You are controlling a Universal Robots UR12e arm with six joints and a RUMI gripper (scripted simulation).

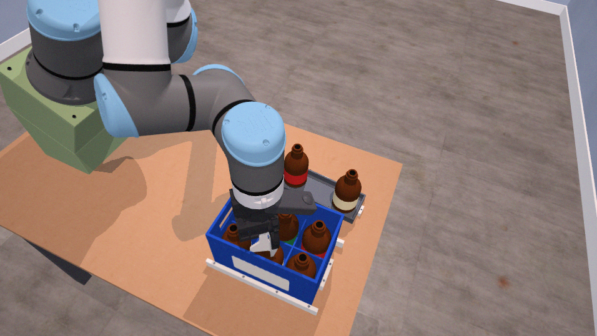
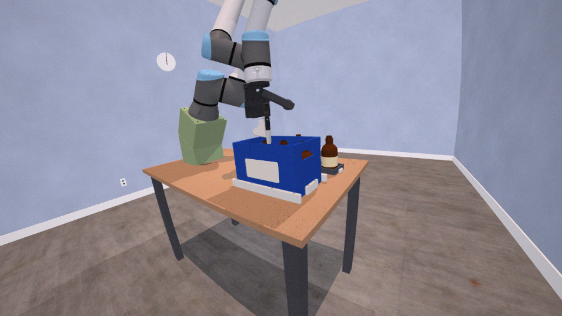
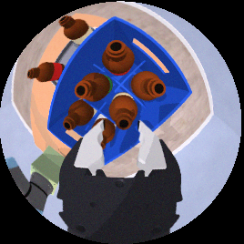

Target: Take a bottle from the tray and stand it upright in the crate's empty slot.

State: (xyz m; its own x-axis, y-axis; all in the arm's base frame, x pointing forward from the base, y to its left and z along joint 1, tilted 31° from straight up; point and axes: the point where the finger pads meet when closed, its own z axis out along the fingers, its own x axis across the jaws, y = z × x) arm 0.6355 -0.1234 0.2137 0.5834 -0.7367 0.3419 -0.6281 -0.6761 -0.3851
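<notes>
The blue crate stands on the table with brown bottles in its slots; it also shows in the wrist view (image 3: 116, 86). My gripper (image 1: 265, 245) hangs over the crate's near side with its fingertips at the rim, as the side view shows (image 2: 267, 138). In the wrist view the fingers stand apart. A brown bottle neck (image 3: 106, 132) sits in the slot below, close by the left finger and apart from the right one. The grey tray (image 1: 327, 192) behind the crate holds a red-label bottle (image 1: 295, 165) and a cream-label bottle (image 1: 347, 190).
The green robot base (image 1: 54, 121) stands at the table's far left. White brackets (image 1: 258, 286) lie along the crate's foot. The tray is close to the table's right edge.
</notes>
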